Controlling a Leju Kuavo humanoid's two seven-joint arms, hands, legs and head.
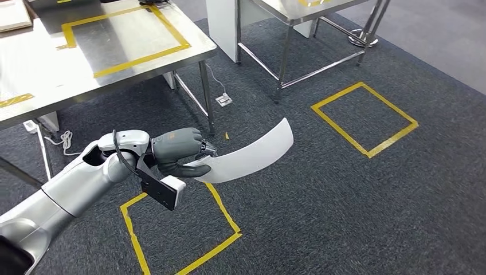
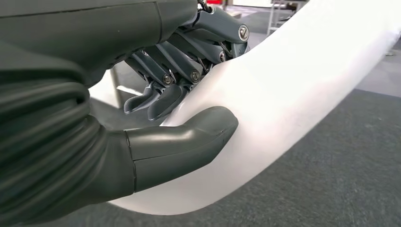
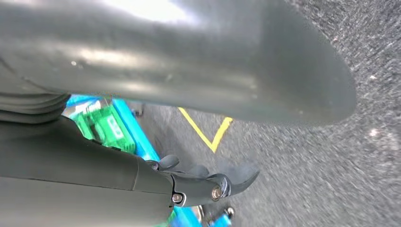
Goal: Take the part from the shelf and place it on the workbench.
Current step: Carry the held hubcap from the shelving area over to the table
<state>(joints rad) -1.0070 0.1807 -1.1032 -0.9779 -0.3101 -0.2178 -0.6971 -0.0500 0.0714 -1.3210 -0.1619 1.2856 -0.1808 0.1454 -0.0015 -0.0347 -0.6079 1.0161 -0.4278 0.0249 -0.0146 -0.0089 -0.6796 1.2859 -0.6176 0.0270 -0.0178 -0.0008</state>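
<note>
Curved white part (image 1: 252, 153): grasped at one end by left robot hand (image 1: 179, 150), carried over carpet. Placement pending on steel table (image 1: 34, 74) beyond it.

The part (image 1: 252, 153) is plain white. The left hand (image 1: 179, 150) holding it is dark grey, on a shiny silver arm (image 1: 74, 189). The floor (image 1: 355, 200) is dark grey and speckled, with yellow tape squares (image 1: 365, 118) on it. The workbench (image 1: 51, 63) is shiny silver with yellow tape lines. By the dark grey right hand (image 3: 198, 187) sit a bright blue frame (image 3: 137, 135) and something green (image 3: 101, 125).
</note>
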